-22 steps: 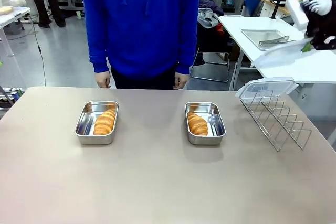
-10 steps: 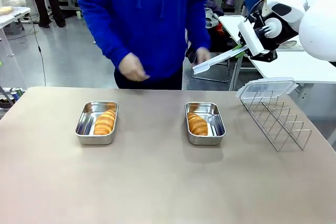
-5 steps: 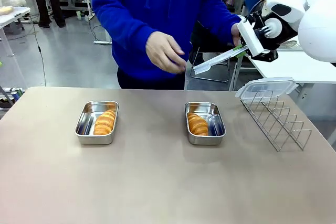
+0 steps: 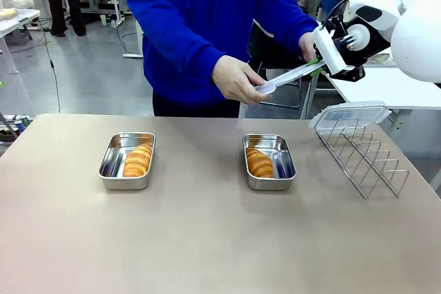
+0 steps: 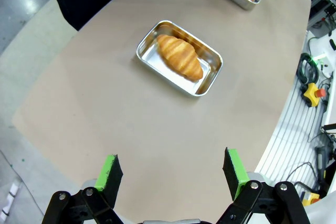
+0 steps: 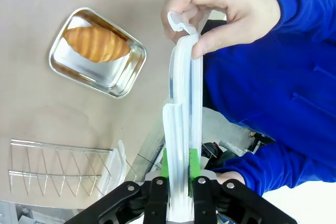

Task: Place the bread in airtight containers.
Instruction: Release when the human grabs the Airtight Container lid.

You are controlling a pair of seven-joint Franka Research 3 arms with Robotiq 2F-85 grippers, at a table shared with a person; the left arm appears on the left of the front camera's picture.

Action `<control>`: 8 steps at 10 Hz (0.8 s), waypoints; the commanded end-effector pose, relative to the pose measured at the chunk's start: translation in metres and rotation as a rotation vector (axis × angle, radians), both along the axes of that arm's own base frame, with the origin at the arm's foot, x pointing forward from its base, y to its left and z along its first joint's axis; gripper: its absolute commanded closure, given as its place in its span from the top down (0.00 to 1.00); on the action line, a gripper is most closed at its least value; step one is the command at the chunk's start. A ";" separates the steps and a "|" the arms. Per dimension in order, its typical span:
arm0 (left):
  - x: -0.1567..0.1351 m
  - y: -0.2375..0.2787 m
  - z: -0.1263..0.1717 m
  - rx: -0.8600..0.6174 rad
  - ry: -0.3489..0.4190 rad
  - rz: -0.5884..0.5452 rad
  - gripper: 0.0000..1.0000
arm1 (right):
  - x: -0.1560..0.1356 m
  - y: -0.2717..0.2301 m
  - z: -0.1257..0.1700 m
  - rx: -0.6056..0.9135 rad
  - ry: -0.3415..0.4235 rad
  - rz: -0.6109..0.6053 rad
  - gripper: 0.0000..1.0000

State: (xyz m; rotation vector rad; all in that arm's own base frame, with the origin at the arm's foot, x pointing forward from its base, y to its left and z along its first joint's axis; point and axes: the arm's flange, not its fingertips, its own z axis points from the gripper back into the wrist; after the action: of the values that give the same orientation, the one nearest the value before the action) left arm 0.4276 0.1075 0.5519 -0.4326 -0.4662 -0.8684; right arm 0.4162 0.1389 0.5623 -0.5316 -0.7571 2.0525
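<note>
- Currently the right tool (image 4: 313, 67) hangs high over the far right corner of the beige tabletop (image 4: 207, 239); its black fingers with green pads (image 6: 193, 161) are clamped narrowly on one end of a clear plastic lid (image 4: 286, 79), which is tilted down toward the middle
- A person in a blue sweater stands at the far edge; one hand (image 4: 238, 79) pinches the free end of the clear plastic lid at its clip tab, and the other hand (image 4: 306, 45) is just beside the right tool
- The left tool (image 5: 173, 171) hovers above the tabletop with its jaws spread wide and nothing between them
- One shiny rectangular stainless-steel box, the left container (image 4: 110, 162), stands uncovered toward the left edge, with a golden-brown ridged croissant, the left croissant (image 4: 138, 160), lying in its right half
- A matching steel box, the right container (image 4: 284, 160), stands uncovered right of centre, well apart from the first, with the right croissant (image 4: 259, 163) in its left half
- Both boxes sit nearer the far edge than the near one
- A wire rack (image 4: 365, 156) stands by the right edge, and a second clear lid (image 4: 348, 113) rests on its far end
</note>
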 end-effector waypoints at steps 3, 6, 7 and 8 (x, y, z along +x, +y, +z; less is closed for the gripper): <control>0.000 -0.001 0.002 -0.015 -0.002 -0.006 1.00 | -0.002 -0.003 0.001 0.015 -0.008 0.006 0.00; 0.000 -0.001 0.002 -0.015 -0.002 -0.006 1.00 | -0.002 -0.003 0.001 0.015 -0.008 0.006 0.00; 0.000 -0.001 0.002 -0.015 -0.002 -0.006 1.00 | -0.002 -0.003 0.001 0.015 -0.008 0.006 0.00; 0.000 -0.001 0.002 -0.015 -0.002 -0.006 1.00 | -0.002 -0.003 0.001 0.015 -0.008 0.006 0.00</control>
State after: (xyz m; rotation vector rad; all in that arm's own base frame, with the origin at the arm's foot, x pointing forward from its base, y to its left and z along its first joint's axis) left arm 0.4276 0.1074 0.5519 -0.4326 -0.4662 -0.8684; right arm 0.4157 0.1389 0.5622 -0.5318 -0.7571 2.0527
